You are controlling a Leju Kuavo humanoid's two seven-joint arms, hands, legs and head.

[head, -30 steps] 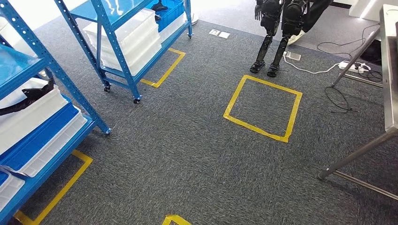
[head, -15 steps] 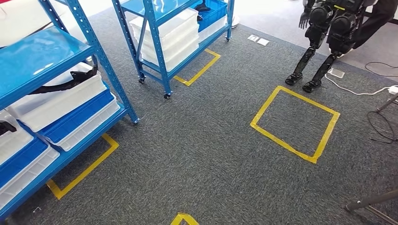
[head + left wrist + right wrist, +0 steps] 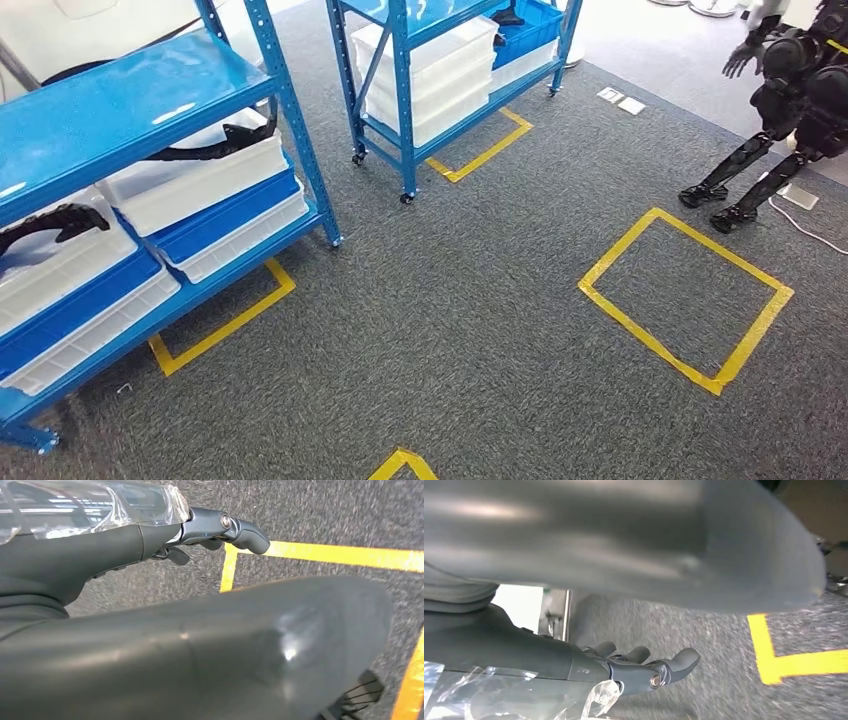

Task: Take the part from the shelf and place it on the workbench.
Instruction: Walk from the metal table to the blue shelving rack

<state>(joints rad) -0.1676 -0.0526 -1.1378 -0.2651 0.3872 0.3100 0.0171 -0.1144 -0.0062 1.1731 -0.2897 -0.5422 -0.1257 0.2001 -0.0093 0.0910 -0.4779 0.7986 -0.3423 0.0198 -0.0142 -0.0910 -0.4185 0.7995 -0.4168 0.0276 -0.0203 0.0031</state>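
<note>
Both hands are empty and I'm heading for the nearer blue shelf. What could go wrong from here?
1. The black parts lie in white bins under a low blue shelf board; an arm reaching in may strike the board or upright.
2. The shelf stands on flat feet, but a bump could still shift it off its yellow floor marking.
3. Another humanoid robot stands nearby, beside the taped square; a wide turn risks contact.
</note>
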